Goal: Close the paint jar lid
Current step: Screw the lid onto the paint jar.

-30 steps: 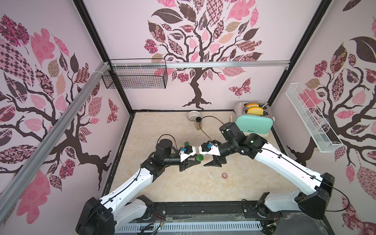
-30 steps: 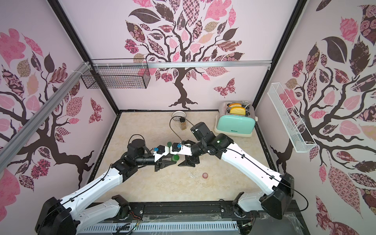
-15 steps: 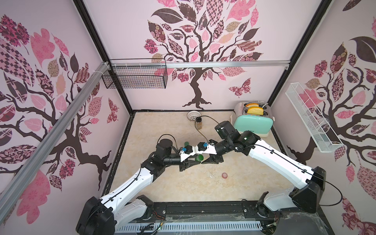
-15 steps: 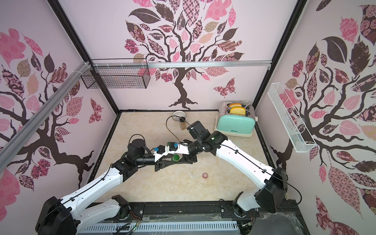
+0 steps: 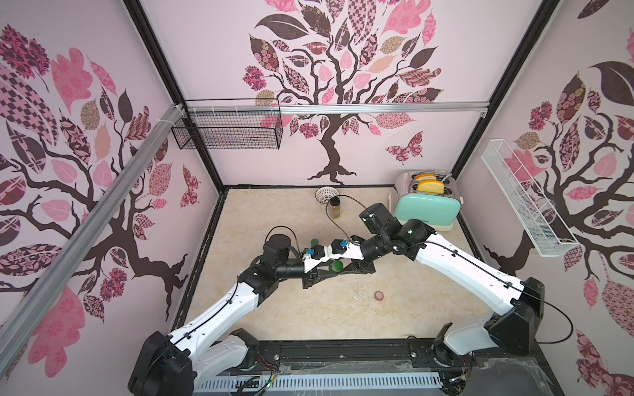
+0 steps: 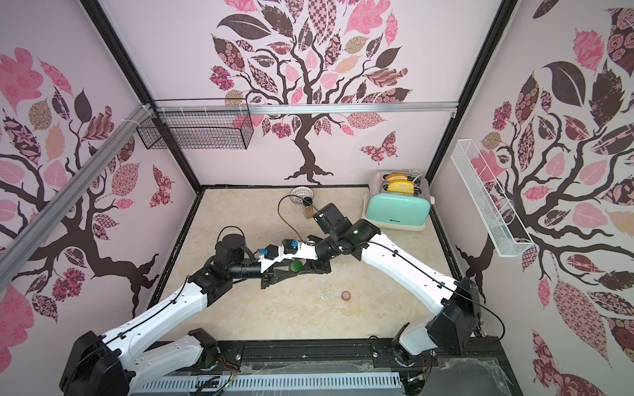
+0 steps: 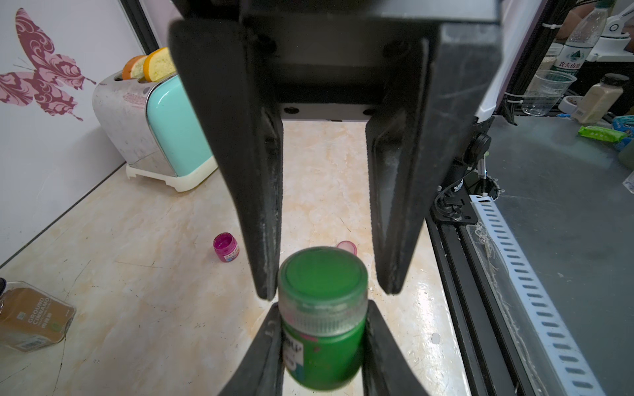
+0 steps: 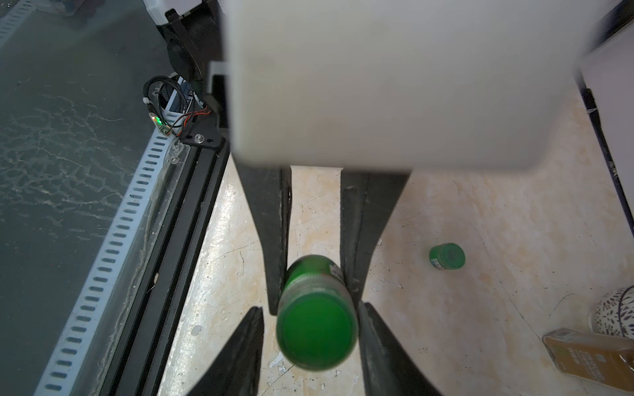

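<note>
A small green paint jar hangs above the table at mid-floor, seen in both top views. My left gripper is shut on the jar's body. The green lid with its ribbed clear skirt sits on the jar's mouth. My right gripper faces the left one and straddles the lid. Its jaws are open but narrow; one finger lies close against the lid's rim, and the other stands a small gap away from it.
A second green jar stands behind the grippers. A pink jar and a loose pink lid lie on the table. A cinnamon jar, a white cup and a mint toaster stand at the back.
My right gripper has moved left up to the jar held by the left gripper, and its jaws have narrowed around the lid. The left arm has not moved.
</note>
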Controlling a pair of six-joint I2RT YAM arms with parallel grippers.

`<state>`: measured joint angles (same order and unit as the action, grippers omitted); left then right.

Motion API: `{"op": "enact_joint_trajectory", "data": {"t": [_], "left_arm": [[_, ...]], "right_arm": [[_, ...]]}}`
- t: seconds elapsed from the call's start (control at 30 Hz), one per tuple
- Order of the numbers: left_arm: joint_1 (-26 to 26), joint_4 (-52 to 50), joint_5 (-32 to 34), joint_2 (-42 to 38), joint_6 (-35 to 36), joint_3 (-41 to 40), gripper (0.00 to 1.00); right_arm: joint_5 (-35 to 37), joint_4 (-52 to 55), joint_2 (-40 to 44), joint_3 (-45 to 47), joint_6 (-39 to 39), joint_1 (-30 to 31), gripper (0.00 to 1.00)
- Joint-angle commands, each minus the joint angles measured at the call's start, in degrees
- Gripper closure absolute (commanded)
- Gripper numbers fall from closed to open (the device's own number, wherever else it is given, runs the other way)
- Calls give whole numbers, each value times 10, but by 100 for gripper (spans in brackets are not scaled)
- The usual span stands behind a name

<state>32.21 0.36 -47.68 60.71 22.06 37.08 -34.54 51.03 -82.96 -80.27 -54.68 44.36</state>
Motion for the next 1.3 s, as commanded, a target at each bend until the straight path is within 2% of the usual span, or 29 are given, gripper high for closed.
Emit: {"op": "enact_joint_trajectory", "data": {"t": [0.0,0.3,0.6,0.7,0.87,1.07,1.27], "left_arm": [[2,-1,-5,-4,2,16,81],[1,-2,-4,-4,2,16,81],[2,-2,-2,-7,3,16,81],[2,-2,-1,-8,3,16,81],[1,-2,1,-10,4,15,81],[2,-2,4,-12,4,15,81],[2,0,7,-17,6,15,81]], "right_arm": [[-7,4,-5,-28,4,4,53],[-7,-1,-7,-26,19,4,63],[19,-16,-8,-6,49,16,65],[31,-39,-6,5,81,22,67],[64,-118,8,44,185,33,78],[102,-200,21,78,363,45,89],[191,-178,-3,52,516,79,96]]}}
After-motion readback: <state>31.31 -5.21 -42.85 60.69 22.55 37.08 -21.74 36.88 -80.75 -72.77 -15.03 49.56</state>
